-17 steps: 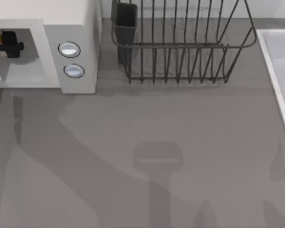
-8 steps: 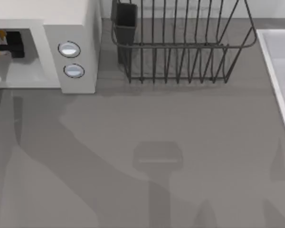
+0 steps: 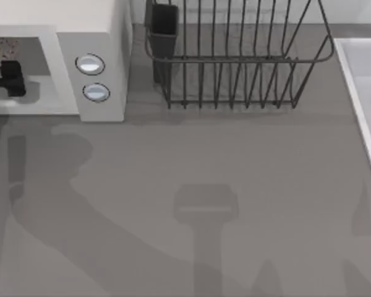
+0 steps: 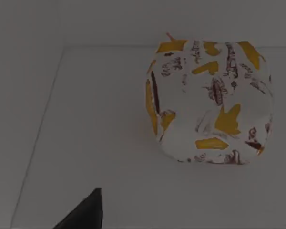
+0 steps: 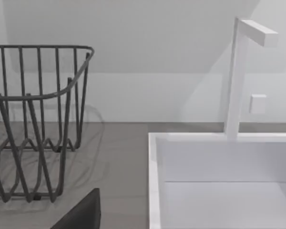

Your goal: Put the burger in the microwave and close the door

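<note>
Previously, in the top view, my left gripper (image 3: 11, 80) sat deeper in the cavity of the microwave (image 3: 93, 25), right beside the burger (image 3: 3, 46). It had since drawn back toward the cavity mouth, and the burger was left behind near the back wall, apart from the gripper. The dish rack (image 3: 235, 62) and the table (image 3: 204, 154) were unchanged.

From the left wrist view, the burger (image 4: 209, 100) rested on the grey cavity floor, close to the back wall. One dark fingertip (image 4: 83, 214) lay well clear of the wrapper. My left fingers were open, with nothing between them.

On the right wrist view, my right gripper (image 5: 83, 214) was parked between the dish rack (image 5: 38, 119) and the white sink (image 5: 155, 167). Its state could not be read.

Assessment:
1. Placement of the burger appeared complete, as it stood free inside the microwave.
2. Closing the door remained to be done.
3. The left gripper would probably need to clear the opening fully before the door could swing.
4. A risk was the retreating gripper nudging the cavity frame.
</note>
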